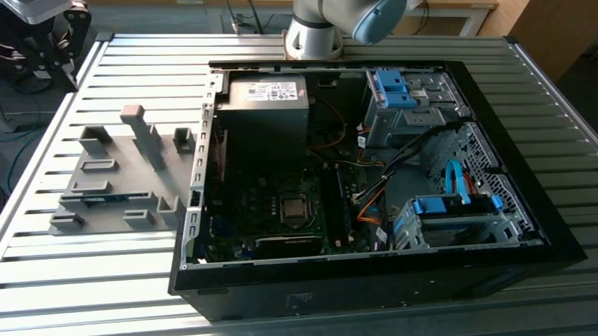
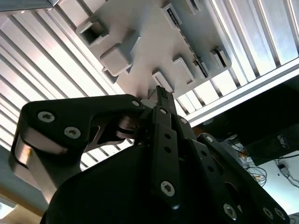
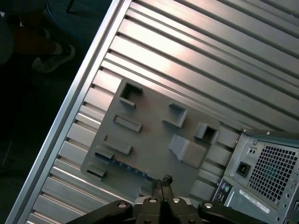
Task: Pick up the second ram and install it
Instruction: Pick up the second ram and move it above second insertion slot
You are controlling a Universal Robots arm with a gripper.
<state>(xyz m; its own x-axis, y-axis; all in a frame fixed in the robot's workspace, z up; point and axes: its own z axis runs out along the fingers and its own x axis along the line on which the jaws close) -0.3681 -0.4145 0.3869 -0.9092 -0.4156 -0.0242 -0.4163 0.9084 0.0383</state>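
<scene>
The second ram (image 1: 105, 199) is a thin blue stick standing on edge in a slot of the grey holder tray (image 1: 131, 150), on the exterior view's left beside the open computer case (image 1: 374, 175). In the first wrist view the ram (image 3: 125, 164) lies along the tray's (image 3: 154, 135) near edge. My gripper (image 3: 163, 180) hangs well above the tray, its fingertips pressed together with nothing between them. In the second wrist view the gripper's (image 2: 160, 92) dark fingers meet in a point over the tray (image 2: 140, 42).
The slatted aluminium table (image 1: 112, 280) carries the tray and the case. The arm's base (image 1: 316, 31) stands behind the case. Inside the case are the motherboard (image 1: 290, 210), a power supply (image 1: 266, 94) and blue drive brackets (image 1: 449, 206). The case's rear panel (image 3: 266, 168) is close to the tray.
</scene>
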